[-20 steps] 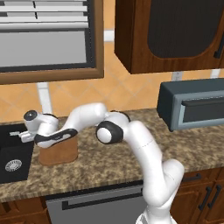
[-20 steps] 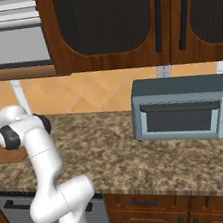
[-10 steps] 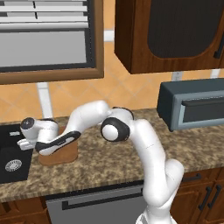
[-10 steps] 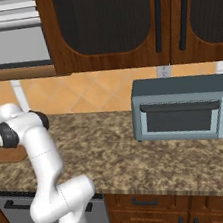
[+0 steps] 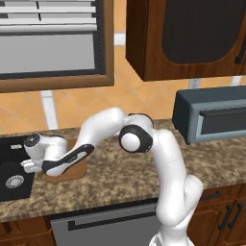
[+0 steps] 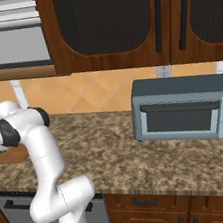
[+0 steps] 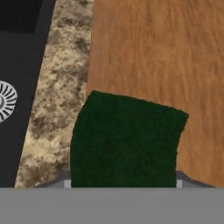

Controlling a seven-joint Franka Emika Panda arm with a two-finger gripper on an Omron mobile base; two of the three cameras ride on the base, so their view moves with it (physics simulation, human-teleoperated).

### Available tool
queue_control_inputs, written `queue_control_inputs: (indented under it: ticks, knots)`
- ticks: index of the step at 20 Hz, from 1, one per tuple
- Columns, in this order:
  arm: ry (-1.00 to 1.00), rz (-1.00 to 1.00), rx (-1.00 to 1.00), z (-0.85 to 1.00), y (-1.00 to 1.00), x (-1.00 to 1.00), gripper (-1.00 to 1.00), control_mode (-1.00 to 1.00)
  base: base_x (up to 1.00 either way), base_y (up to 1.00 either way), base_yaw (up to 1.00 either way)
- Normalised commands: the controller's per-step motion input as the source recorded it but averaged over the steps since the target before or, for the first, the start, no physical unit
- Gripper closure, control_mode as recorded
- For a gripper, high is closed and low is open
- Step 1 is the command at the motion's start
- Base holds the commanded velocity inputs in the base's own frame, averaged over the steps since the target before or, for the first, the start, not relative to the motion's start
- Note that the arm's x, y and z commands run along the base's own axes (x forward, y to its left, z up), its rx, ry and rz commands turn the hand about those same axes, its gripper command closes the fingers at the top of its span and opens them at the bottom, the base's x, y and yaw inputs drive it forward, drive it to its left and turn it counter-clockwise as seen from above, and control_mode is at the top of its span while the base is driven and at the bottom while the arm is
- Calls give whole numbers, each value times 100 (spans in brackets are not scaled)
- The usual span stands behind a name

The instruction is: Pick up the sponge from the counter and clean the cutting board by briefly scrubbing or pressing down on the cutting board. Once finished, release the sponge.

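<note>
Left base view: arm stretched low over the cutting board (image 5: 79, 168) beside the sink basin (image 5: 12, 178); fingers hidden, grip not readable here. Right base view: board (image 6: 11, 154) edge just shows behind the elbow. Hand view: sponge (image 7: 127, 142) sits between the fingers, apparently held, over the board's (image 7: 166, 61) sink-side edge, counter (image 7: 54, 100) alongside. I'd shift inboard before pressing flat.

1. We see dark wooden wall cabinets (image 6: 120, 23) above an orange tiled wall (image 6: 95, 93).
2. A window with blinds (image 5: 50, 41) sits at left.
3. A grey toaster oven (image 6: 184, 108) stands against the wall.
4. A black sink basin (image 5: 12, 175) lies at left.
</note>
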Motion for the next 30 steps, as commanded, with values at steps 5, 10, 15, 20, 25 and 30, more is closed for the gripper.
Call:
queue_control_inputs:
  ticks: [5,10,15,20,25,30]
  knots:
    - [0,-2,0,-8,-22,-35,100,-100,0,0,0]
    - [-10,-2,0,0,-42,-23,100,-100,0,0,0]
    - [-14,0,0,18,-47,-2,100,-100,0,0,0]
    - [0,0,6,31,-42,0,100,-100,0,0,0]
    - [-1,0,0,-7,-40,-3,100,-100,0,0,0]
    - [0,0,-5,-30,-7,5,100,-100,0,0,0]
